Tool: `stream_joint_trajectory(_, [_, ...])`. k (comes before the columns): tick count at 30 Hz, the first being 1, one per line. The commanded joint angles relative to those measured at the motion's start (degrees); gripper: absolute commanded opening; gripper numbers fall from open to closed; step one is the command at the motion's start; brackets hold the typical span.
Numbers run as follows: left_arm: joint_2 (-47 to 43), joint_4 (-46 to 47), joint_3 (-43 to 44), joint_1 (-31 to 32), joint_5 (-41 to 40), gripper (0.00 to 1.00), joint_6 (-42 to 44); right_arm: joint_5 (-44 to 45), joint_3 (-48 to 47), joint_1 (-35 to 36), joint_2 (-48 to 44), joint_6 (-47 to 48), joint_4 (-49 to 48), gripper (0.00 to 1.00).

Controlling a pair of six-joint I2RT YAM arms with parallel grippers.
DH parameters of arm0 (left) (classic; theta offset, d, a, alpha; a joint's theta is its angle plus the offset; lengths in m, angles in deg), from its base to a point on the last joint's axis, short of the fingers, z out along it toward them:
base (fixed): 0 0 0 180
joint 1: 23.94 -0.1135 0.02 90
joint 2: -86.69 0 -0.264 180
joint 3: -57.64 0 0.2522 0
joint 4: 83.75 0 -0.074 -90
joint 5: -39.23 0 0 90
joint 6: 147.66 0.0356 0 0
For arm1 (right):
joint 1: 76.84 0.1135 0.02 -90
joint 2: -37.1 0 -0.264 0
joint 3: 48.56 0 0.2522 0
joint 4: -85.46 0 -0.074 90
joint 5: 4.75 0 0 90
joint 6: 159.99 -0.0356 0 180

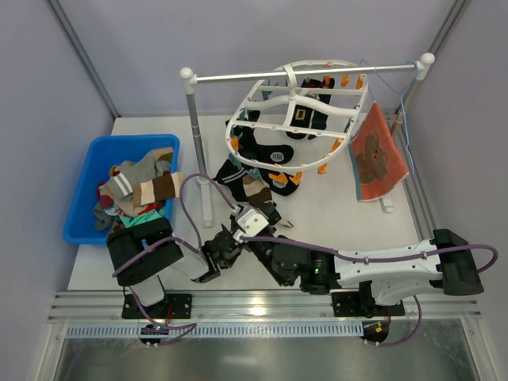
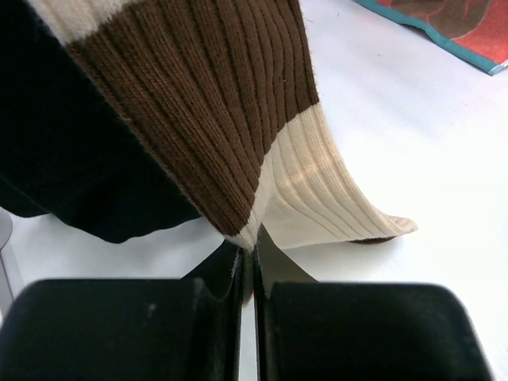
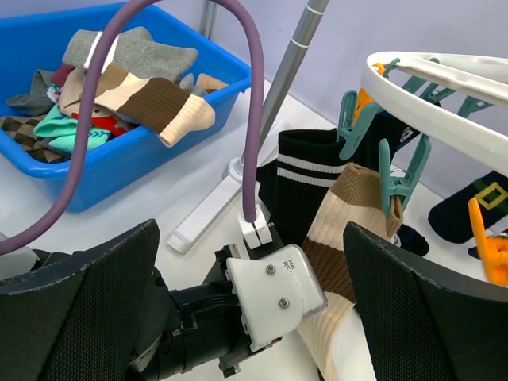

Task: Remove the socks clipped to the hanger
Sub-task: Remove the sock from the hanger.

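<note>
We log: brown-and-cream striped knitted sock – soft ribbed cloth, a little fuzzy | big white oval hanger – smooth plastic, light shine | small teal clip – smooth plastic | blue rectangular bin – glossy plastic | grey round rail – bare metal, satin | white table top – smooth, matt

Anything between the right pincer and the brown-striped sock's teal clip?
Yes: the left arm's wrist and purple cable sit directly before the open right pincer. The teal clip on the brown-striped sock shows unblocked, to their right.

sock: brown-cream stripes | hanger: white | clips: teal, orange | bin: blue
</note>
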Motion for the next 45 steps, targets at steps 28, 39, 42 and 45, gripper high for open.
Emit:
stream_joint_trajectory(28, [-1.50,13.59,-0.67,-0.09,-0.03,0.00,0.19,-9.00,-1.09,-13.33,-7.44,-2.92,4.35,0.98])
stream_joint_trajectory(39, [-0.80,13.59,-0.23,-0.09,0.32,0.00,-0.16,-9.96,1.82,-14.65,-12.11,-3.36,4.96,0.98])
stream_joint_trajectory(42, [-0.71,13.59,-0.15,-0.09,0.49,0.00,-0.08,-10.84,1.91,-15.44,-12.29,-3.63,5.23,0.98])
stream_joint_trajectory(45, [-0.62,13.59,-0.06,-0.09,0.67,0.00,-0.16,-11.54,1.82,-16.05,-12.02,-3.71,5.23,0.98])
